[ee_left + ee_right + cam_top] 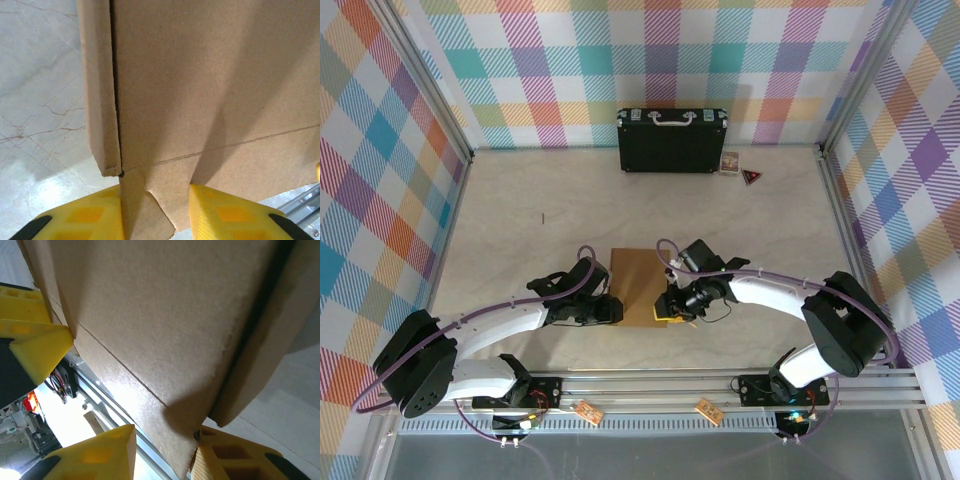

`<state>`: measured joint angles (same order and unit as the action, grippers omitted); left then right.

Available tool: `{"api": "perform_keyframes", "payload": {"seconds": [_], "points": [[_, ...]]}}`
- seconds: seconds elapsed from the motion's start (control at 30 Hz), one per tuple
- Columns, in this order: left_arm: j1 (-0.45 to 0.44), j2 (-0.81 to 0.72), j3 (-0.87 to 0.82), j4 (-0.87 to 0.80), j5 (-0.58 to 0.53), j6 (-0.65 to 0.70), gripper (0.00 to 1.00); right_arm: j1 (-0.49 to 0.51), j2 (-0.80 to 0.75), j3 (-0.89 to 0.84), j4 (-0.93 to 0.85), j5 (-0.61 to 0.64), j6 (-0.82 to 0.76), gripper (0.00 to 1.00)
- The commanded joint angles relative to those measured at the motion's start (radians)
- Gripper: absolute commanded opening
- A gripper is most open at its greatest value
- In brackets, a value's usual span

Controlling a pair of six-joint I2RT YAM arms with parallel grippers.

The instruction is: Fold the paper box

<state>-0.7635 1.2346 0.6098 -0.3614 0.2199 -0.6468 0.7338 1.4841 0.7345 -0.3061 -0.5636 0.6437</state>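
The paper box (638, 285) is plain brown cardboard, lying between my two grippers near the table's front middle. My left gripper (617, 310) reaches its left near corner. In the left wrist view the box (210, 75) has one side wall folded up, and a torn corner tab sits between the yellow fingers (85, 217) of the left gripper (155, 215), whose jaws stand apart. My right gripper (670, 304) is at the right near corner. There the box (160, 315) edge touches the right finger (235, 460), and the right gripper (165, 455) is open, with a gap beside its left finger.
A black hard case (671, 140) with a silver handle stands at the back wall. Beside it lie a small card (730, 162) and a red triangle (751, 177). An aluminium rail (720, 385) runs along the near edge, just below the box. Plaid walls enclose the table.
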Motion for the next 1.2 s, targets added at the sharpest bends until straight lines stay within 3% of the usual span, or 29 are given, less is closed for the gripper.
{"api": "perform_keyframes", "payload": {"seconds": [0.0,0.3,0.43,0.6,0.67,0.77,0.97,1.17], "points": [[-0.01,-0.016,-0.005,0.01,0.013,-0.01,0.35,0.006,-0.012,-0.028,0.042,-0.047,-0.002,0.32],[-0.011,-0.019,-0.003,0.01,0.013,-0.011,0.35,0.006,-0.064,-0.091,0.064,-0.067,0.011,0.18],[-0.011,-0.019,-0.002,0.009,0.014,-0.01,0.35,0.006,-0.076,-0.089,0.07,-0.076,0.013,0.01],[-0.012,-0.024,0.007,-0.002,0.011,-0.008,0.35,0.006,-0.079,-0.067,0.053,-0.072,0.002,0.0],[-0.01,-0.027,0.013,-0.012,0.009,-0.004,0.35,0.004,-0.072,-0.045,0.006,-0.036,-0.011,0.28],[-0.012,-0.032,0.021,-0.024,0.003,0.0,0.35,0.003,-0.07,-0.013,-0.076,0.021,-0.048,0.39],[-0.012,-0.04,0.03,-0.043,-0.002,0.007,0.35,-0.005,-0.096,0.018,-0.175,0.102,-0.09,0.45],[-0.012,-0.055,0.042,-0.075,-0.021,0.015,0.35,-0.005,-0.087,0.027,-0.175,0.105,-0.093,0.45]]}}
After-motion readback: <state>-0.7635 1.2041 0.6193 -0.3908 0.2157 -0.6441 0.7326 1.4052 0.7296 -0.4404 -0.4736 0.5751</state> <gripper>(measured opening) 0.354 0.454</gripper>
